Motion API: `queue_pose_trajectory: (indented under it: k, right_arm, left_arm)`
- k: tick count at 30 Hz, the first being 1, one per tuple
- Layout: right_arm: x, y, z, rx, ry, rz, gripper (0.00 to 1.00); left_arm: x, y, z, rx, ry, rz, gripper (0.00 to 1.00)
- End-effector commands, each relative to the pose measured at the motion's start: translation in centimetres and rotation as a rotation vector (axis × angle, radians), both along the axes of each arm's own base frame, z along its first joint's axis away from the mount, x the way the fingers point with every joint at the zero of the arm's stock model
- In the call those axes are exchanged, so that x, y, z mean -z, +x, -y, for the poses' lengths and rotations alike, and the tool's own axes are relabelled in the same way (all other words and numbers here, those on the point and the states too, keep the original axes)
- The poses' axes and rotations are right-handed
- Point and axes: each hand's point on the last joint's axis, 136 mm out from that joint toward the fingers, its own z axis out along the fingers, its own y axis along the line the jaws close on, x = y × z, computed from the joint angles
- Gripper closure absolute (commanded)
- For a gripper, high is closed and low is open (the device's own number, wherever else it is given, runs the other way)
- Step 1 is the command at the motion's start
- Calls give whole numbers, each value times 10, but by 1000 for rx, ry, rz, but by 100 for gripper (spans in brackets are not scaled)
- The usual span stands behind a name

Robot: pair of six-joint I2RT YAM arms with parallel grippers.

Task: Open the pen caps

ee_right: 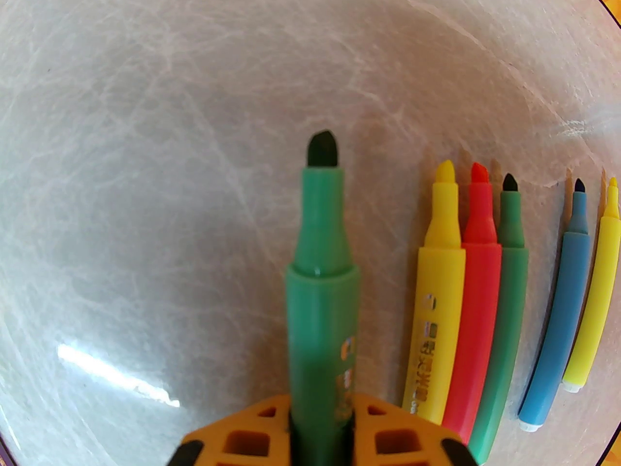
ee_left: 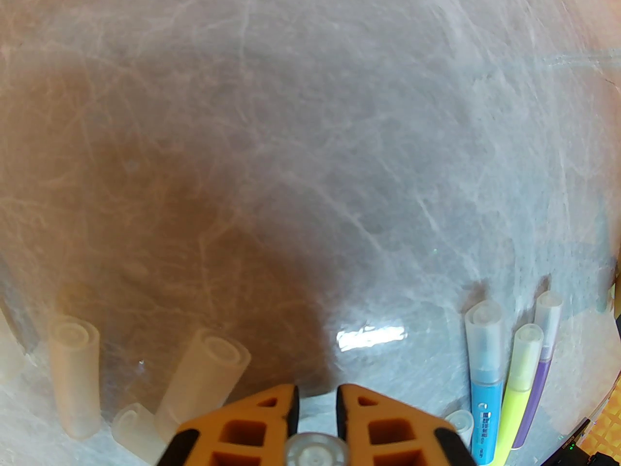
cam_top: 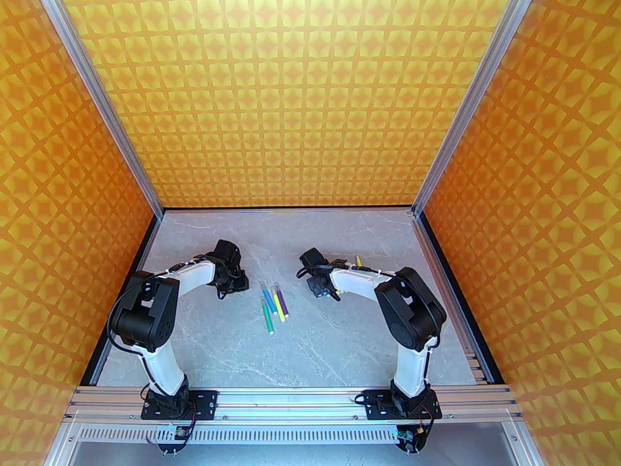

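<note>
My right gripper (ee_right: pixel 321 398) is shut on an uncapped green pen (ee_right: pixel 320 279), whose dark tip points away over the table. To its right lie several uncapped pens: yellow (ee_right: pixel 436 299), red (ee_right: pixel 478 299), green (ee_right: pixel 504 308), blue (ee_right: pixel 563 318) and another yellow (ee_right: pixel 594 299). My left gripper (ee_left: pixel 318 391) holds a translucent pen cap (ee_left: pixel 315 449) between its orange fingers. Loose caps (ee_left: pixel 75 376) (ee_left: pixel 204 376) (ee_left: pixel 133 425) lie on the table to its left. Capped blue (ee_left: pixel 485 372), yellow-green (ee_left: pixel 519 381) and purple (ee_left: pixel 541 357) pens lie to its right.
In the top view the capped pens (cam_top: pixel 274 304) lie mid-table between the left gripper (cam_top: pixel 228 284) and the right gripper (cam_top: pixel 320 289). A yellow pen tip (cam_top: pixel 359 260) pokes out behind the right arm. Orange patterned walls enclose the grey marble table (cam_top: pixel 291 357).
</note>
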Motion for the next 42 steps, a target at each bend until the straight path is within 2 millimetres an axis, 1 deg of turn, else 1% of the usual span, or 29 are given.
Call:
queue_pose_trajectory:
  k: [1,2,8,13,16,21,23,26,30,36,42]
  right_arm:
    - [5,2,11,23,-46,-13,76]
    - [4,2,12,23,-48,-11,74]
    - [-4,-1,13,17,-51,-10,70]
    - [-19,-6,7,-6,6,-7,64]
    - [-33,-11,-2,-31,70,-1,61]
    - [-57,-19,-18,-70,159,10,56]
    - [-63,-23,-27,-89,178,8,55]
    - [-69,-30,-44,-120,210,1,54]
    - [-69,-41,-73,-164,273,-25,54]
    - [-56,-57,-113,-227,330,-81,54]
    - [-41,-67,-140,-273,377,-141,56]
  left_arm:
    - [3,1,-6,3,41,-18,76]
    - [3,1,-6,5,43,-18,75]
    - [-4,1,-6,8,41,-9,73]
    - [-17,1,-6,13,37,15,70]
    - [-31,2,-6,12,29,45,66]
    - [-57,2,-6,13,14,102,62]
    - [-66,2,-6,14,9,126,60]
    - [-83,2,-4,24,-16,179,55]
    - [-102,-2,-1,37,-58,269,44]
    - [-119,-14,-3,37,-95,388,29]
    - [-129,-28,-7,31,-117,469,23]
